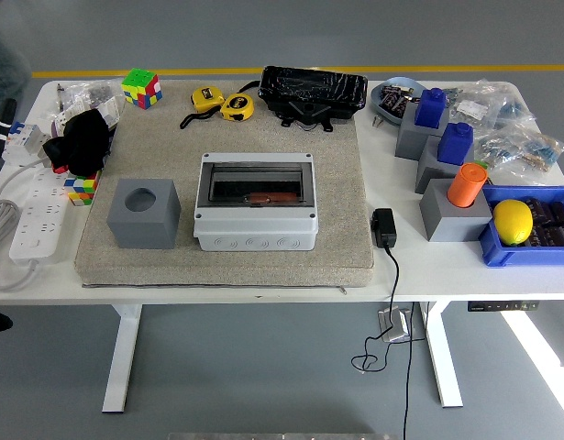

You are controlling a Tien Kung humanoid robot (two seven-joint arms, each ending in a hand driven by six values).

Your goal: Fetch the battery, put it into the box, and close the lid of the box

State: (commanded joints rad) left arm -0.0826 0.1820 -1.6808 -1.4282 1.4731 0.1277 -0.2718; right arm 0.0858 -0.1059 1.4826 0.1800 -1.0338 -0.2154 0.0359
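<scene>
1. Battery [259, 196]: most likely the reddish-brown bar seen through the dark clear lid [256, 180], lying low inside the box [255, 240]; too dim to say for sure.
2. Box placed in the middle of the beige mat [337, 183], lid lying flat over the opening, seemingly closed.
3. Left robot hand at the far left edge of view, open; right one out of view, so cannot tell whether released, clenched or grasping.
4. Step in hand, as a judgement: either all done, with battery inside and lid down, or nothing started. If not started, next move would call for finding a battery elsewhere and lifting the lid first.
5. Just left of the box, a grey cube [142, 213] with a round hole on top; close enough to hinder a reach from the left.
6. Behind the box, well apart: two yellow tape measures [222, 103] and a black case [314, 90].
7. Right of the mat, on the white table [447, 266]: a black power adapter [383, 227] with its cable hanging over the near edge; easy to snag with a low reach from the right.
</scene>
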